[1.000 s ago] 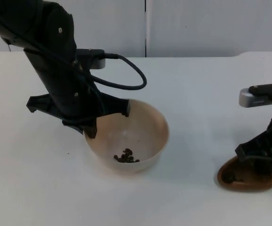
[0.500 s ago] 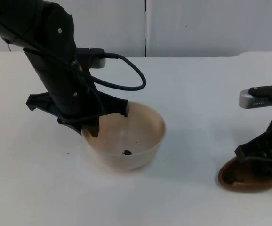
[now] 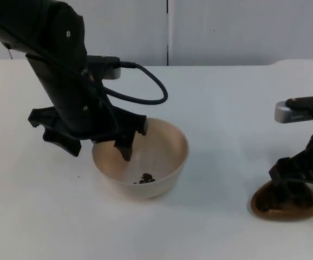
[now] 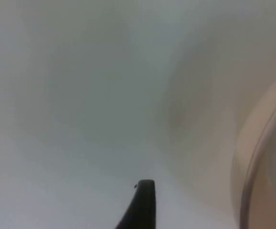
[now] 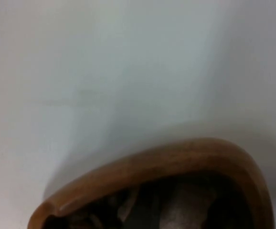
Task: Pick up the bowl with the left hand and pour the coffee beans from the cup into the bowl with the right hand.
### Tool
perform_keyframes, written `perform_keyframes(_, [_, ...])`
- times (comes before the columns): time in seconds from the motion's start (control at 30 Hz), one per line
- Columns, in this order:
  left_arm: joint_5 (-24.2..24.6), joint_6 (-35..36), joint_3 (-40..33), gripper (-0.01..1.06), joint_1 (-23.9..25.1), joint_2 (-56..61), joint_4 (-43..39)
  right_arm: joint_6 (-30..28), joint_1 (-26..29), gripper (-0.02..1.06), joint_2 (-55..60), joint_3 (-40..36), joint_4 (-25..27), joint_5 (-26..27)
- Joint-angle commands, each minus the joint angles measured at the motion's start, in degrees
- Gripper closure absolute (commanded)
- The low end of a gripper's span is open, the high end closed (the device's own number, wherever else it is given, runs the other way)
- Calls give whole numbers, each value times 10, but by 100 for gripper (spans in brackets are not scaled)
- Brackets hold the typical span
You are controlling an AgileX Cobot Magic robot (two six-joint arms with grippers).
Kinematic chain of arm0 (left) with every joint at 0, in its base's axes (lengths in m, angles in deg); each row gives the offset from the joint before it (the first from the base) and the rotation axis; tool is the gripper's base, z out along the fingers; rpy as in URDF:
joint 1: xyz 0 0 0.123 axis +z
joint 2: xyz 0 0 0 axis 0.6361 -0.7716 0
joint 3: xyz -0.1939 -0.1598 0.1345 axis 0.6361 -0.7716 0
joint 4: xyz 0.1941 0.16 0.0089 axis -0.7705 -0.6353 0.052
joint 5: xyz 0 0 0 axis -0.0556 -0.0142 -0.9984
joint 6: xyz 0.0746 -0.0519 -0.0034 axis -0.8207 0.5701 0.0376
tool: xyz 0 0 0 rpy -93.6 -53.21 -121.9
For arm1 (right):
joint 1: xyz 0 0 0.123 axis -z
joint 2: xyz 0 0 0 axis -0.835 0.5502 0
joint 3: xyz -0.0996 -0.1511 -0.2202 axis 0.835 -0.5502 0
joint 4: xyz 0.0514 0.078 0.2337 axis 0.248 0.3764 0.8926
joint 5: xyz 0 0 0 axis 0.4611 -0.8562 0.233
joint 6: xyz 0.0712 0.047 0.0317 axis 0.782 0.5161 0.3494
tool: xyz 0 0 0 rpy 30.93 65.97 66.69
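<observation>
While left hand [image 3: 96, 145] straddles bowl [image 3: 162, 157] rim, no writing legible.

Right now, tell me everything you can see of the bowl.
The bowl is round, cream-coloured and matte, like ceramic or plastic. It sits upright on the white table, left of centre. A small cluster of dark coffee beans lies at its bottom. The left gripper is spread open over its left rim, one finger inside, the other outside. The left wrist view shows its rim close by.
</observation>
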Motion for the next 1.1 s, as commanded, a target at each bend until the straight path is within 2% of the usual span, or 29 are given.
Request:
perform_keyframes(0.0, [4,-1,2,24,1,16,-9,0,4,30,0,-2,-1,3])
perform_keyframes(0.8, [2,-1,2,24,1,150,-22,-2,2,30,0,-2,-1,0])
perform_keyframes(1.07, [74,-1,2,24,1,304,-75,-2,2,30,0,-2,-1,1])
